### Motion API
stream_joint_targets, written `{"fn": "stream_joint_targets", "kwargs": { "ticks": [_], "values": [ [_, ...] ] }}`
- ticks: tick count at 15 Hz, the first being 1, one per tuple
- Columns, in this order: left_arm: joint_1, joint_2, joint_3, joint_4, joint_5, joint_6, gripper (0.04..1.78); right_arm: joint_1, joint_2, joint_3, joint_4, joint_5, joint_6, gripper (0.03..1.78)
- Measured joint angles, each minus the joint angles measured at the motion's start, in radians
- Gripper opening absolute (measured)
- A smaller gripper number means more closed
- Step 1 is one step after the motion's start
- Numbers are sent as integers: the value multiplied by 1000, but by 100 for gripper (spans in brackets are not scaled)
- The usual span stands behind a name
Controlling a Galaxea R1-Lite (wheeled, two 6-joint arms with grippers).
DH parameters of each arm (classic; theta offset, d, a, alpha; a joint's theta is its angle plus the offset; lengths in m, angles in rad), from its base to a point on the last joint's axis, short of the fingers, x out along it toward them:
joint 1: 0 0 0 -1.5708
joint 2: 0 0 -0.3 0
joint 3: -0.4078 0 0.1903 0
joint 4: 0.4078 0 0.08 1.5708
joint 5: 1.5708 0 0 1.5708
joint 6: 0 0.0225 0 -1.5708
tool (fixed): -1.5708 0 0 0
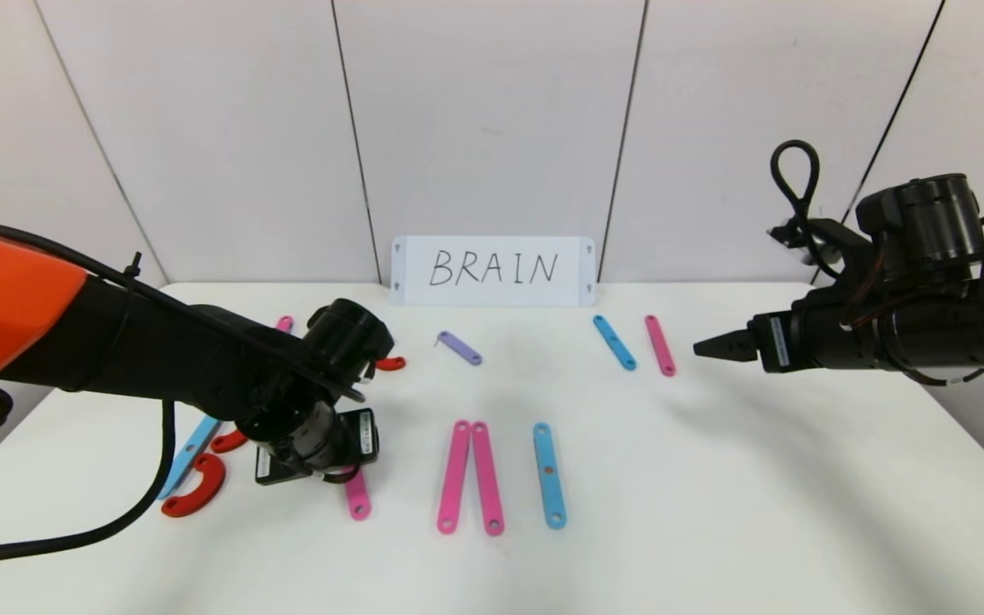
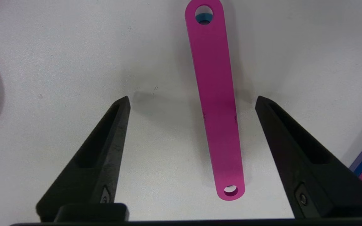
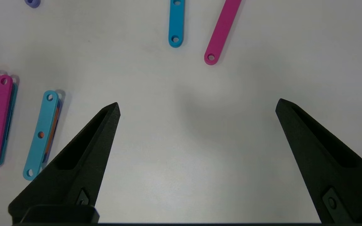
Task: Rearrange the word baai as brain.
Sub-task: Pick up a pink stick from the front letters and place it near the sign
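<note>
Nearest the front edge of the white table (image 1: 714,530), toward its left corner, my left end effector (image 2: 193,99) points down at the surface with its two black fingers (image 2: 105,141) spread wide, one on each side of a flat pink plastic strip with a hole at each end (image 2: 217,106). Neither finger touches the strip, so I am grasping nothing. Just to the left of that lie a red C-shaped plastic curve (image 1: 195,487) and a slanted blue strip (image 1: 189,450), partly hidden by my arm.

Near the middle of the front edge, two long pink strips (image 1: 471,477) lie side by side, meeting at their far ends, and a blue strip with three holes (image 1: 548,475) lies just to their right.

Farther back, a short lilac strip (image 1: 459,348) sits left of centre, and another red curve (image 1: 390,364) peeks out beside my left wrist. Right of centre, a blue strip (image 1: 614,342) and a pink strip (image 1: 660,345) lie near each other, apart.

My right end effector (image 1: 714,348) hangs above the right side of the table, released, fingers wide and holding nothing.

Against the back edge stands a white card with BRAIN handwritten in black (image 1: 493,270).
</note>
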Motion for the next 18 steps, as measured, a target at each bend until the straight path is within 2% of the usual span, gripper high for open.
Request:
{"fn": "stream_joint_targets", "kwargs": {
  "ticks": [4, 6, 7, 14, 18],
  "values": [
    [0, 0, 0, 2, -1, -1, 62, 0, 0, 0, 1, 0, 0, 173],
    [-3, 0, 0, 3, -1, -1, 35, 0, 0, 1, 1, 0, -1, 173],
    [-5, 0, 0, 2, -1, -2, 31, 0, 0, 1, 1, 0, -1, 173],
    [-8, -3, -5, 5, -1, 0, 30, 0, 0, 1, 1, 0, -1, 173],
    [-7, -31, -76, 13, -2, 36, 30, 0, -1, 2, 2, 0, 0, 173]
  ]
}}
